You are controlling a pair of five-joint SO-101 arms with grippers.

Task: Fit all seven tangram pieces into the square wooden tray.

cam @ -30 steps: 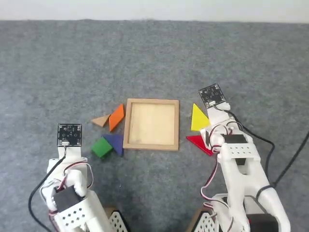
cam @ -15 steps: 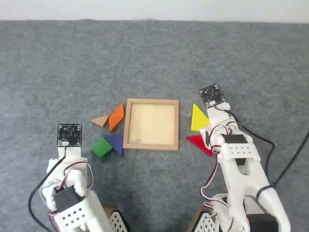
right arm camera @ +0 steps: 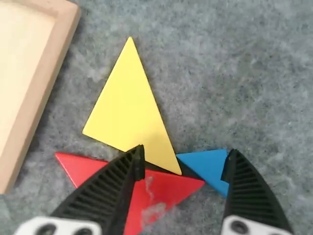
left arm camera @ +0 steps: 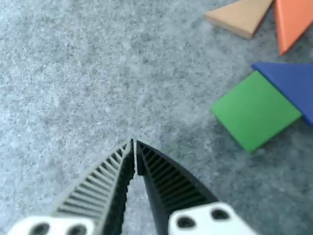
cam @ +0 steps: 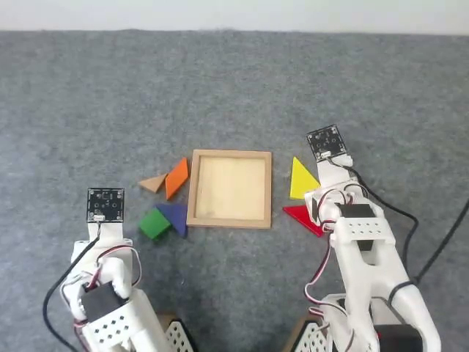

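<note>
On the counter, the wooden tray [cam: 230,222] lies empty, so all seven pieces seem left to place. At its 8 o'clock, the left fingers [left arm camera: 122,169] are clenched on nothing, near the green square [left arm camera: 255,110]. At 3 o'clock, the right fingers [right arm camera: 120,178] gape wide above the yellow triangle [right arm camera: 129,112], red triangle [right arm camera: 161,188] and small blue triangle [right arm camera: 208,164], grasping none.

Grey carpeted table [cam: 110,103]: wooden tray [cam: 230,155]; pieces tan [cam: 153,182], orange [cam: 176,178], green [cam: 154,223], navy [cam: 175,215], yellow [cam: 301,180], red [cam: 299,215], light blue [right arm camera: 210,166].

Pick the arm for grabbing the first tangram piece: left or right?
Right, probably. The right tool is open, poised over a corner of the flat yellow triangle piece beside the square wooden tray. The left tool is shut over bare grey carpet, apart from the flat green square piece.
</note>
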